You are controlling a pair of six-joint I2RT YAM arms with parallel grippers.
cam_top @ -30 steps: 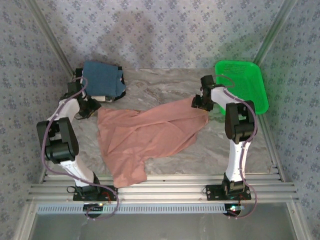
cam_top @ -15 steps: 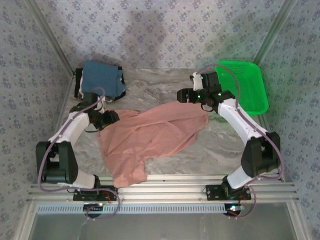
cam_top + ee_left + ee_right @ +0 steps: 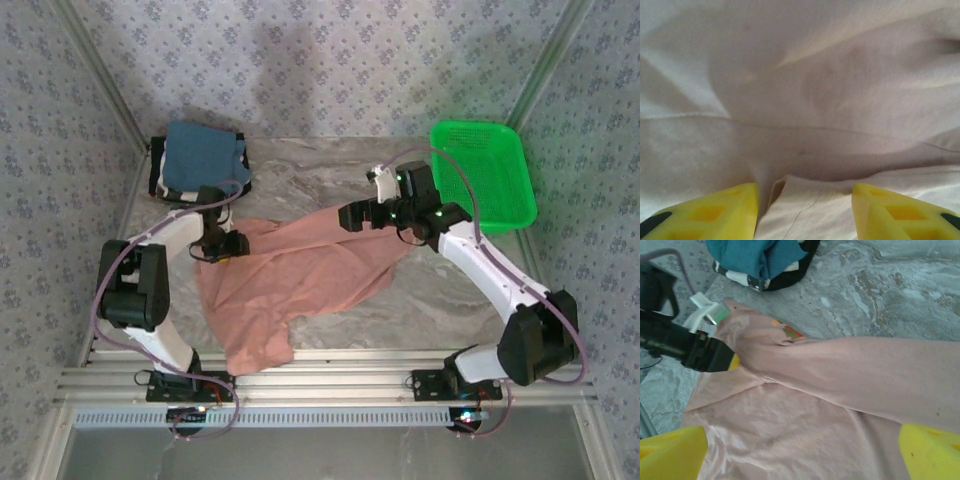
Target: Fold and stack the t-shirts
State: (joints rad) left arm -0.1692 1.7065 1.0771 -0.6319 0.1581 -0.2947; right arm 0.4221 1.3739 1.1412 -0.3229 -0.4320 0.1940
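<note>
Pale floral-patterned walls close the top and 2 sides of the frame; a grey marbled table sits centre, aluminium rails along the bottom edge.

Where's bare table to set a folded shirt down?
Two patches: the far strip of table between the folded stack and the green basket, and the near-right corner between the pink shirt and the table's right edge, though the right arm spans it. Left half is crowded: stack, shirt, left arm.
</note>
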